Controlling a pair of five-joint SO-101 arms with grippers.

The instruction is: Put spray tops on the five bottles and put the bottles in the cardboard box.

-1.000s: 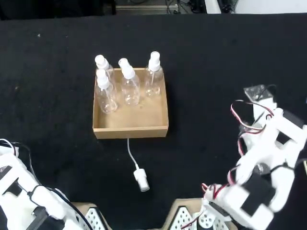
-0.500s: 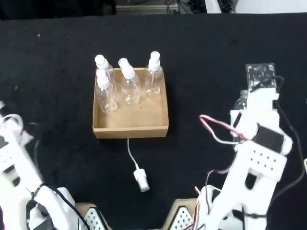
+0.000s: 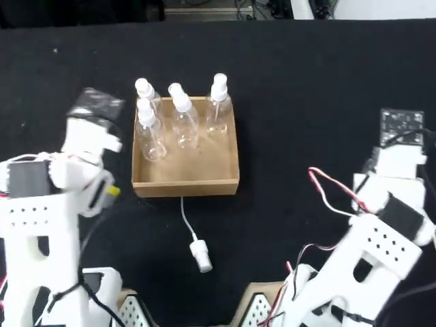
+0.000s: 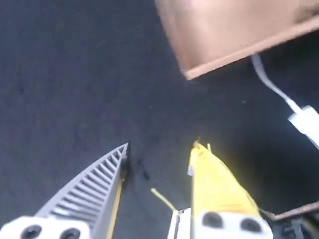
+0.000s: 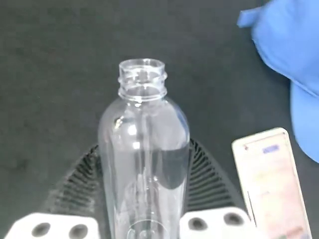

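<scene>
The cardboard box [image 3: 185, 178] stands at mid-table and holds several clear bottles [image 3: 185, 122] with white spray tops on. A loose spray top [image 3: 200, 255] with its tube lies on the black table in front of the box; it is also in the left wrist view as the spray top [image 4: 305, 123], beside the box corner [image 4: 224, 35]. My left gripper [image 4: 160, 147] hangs open over bare table, left of the box's front corner. My right gripper [image 5: 144, 149] is shut on a clear topless bottle [image 5: 143, 124], held upright at the far right.
The left arm [image 3: 75, 177] stands tall just left of the box. The right arm [image 3: 392, 204] rises at the right edge. A blue object [image 5: 289, 40] and a phone-like slab [image 5: 264, 174] lie on the table beyond the held bottle.
The left arm has risen from the near left corner and swung in beside the box. The right arm has risen straight up, its body now covering the bottle in the high view.
</scene>
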